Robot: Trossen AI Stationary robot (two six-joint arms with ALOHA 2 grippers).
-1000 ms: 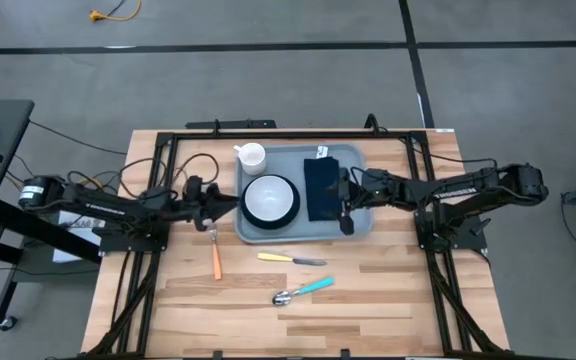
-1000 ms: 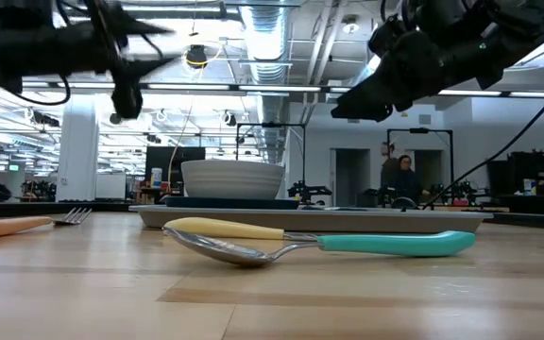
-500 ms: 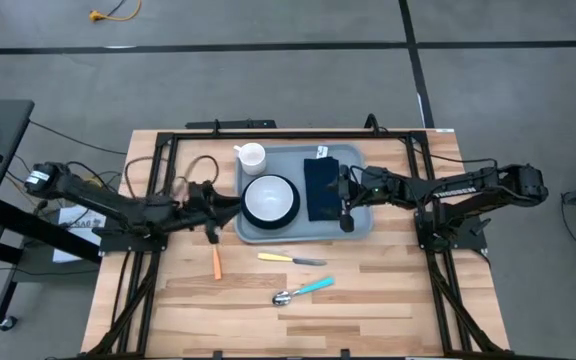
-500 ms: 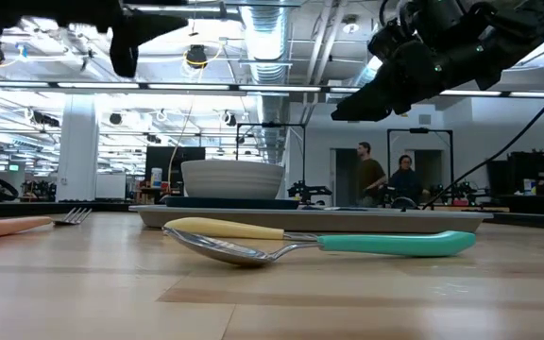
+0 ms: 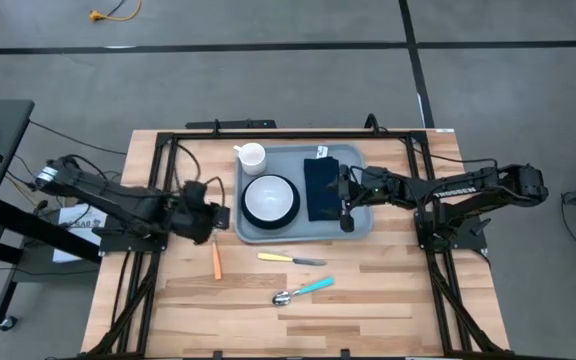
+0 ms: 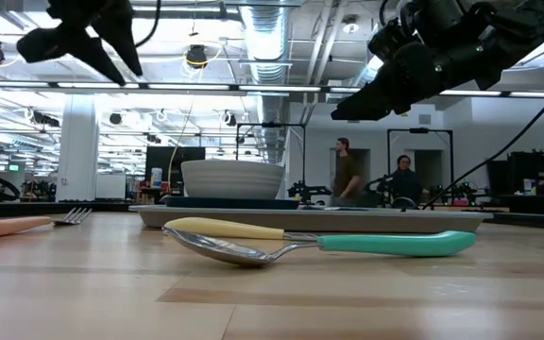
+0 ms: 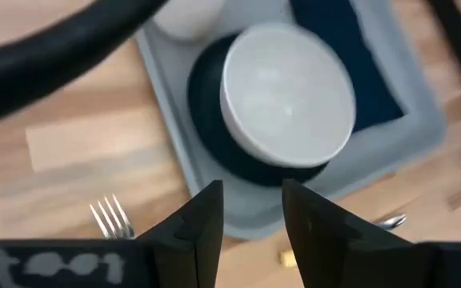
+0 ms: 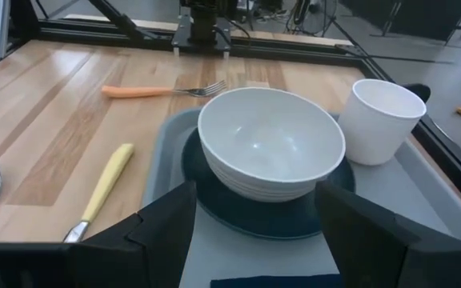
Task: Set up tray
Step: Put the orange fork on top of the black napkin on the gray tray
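Here, writing: "TROSSEN" on the right arm, part of it on the left.
Tray (image 5: 360,222): lying mid-table, carrying bowl (image 5: 270,196).
Left gripper (image 5: 214,218): hovering beside tray, fingers slightly apart.
Right gripper (image 5: 345,205): hanging over tray, fingers apart.

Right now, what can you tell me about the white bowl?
The white bowl is round, smooth and looks like glazed ceramic, with faint ridges around its outer wall. It stands upright and empty on a dark teal plate, which lies in the grey-blue tray. A white cup stands just beside it, and a dark napkin lies on its other side. No gripper touches it.
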